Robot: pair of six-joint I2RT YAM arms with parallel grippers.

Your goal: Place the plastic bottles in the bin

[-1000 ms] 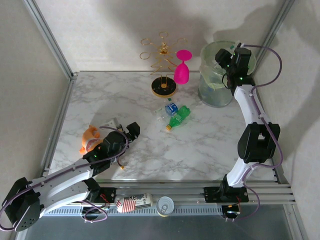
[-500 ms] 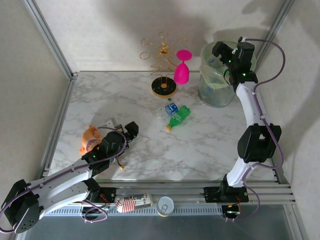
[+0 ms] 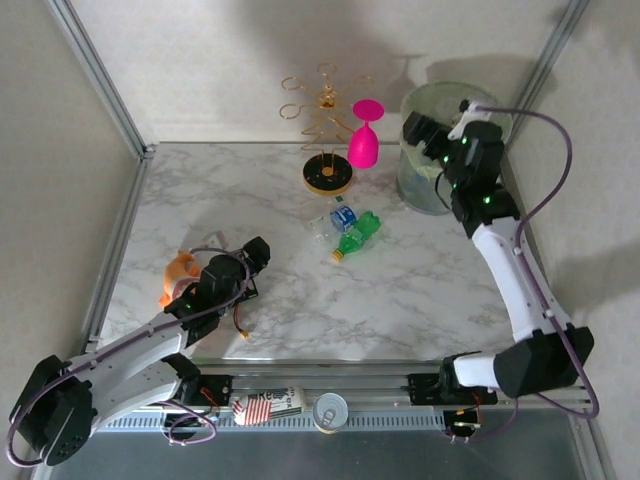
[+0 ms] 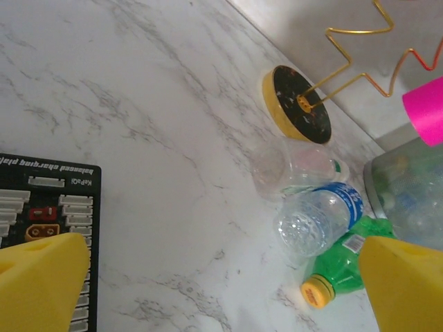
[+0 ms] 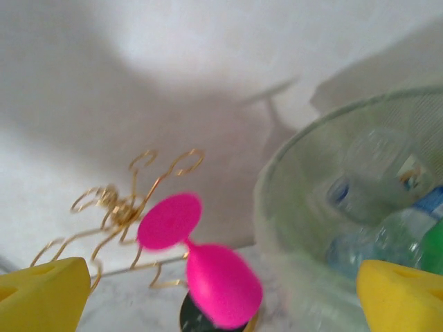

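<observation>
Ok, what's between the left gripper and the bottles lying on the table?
Nothing. The top view shows bare marble table from the left gripper to the plastic bottles; the left wrist view agrees.

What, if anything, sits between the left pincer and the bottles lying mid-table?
Nothing visible. Bare marble runs from the open left pincer to the bottles. The gold rack and pink glass stand farther back, off that line.
</observation>
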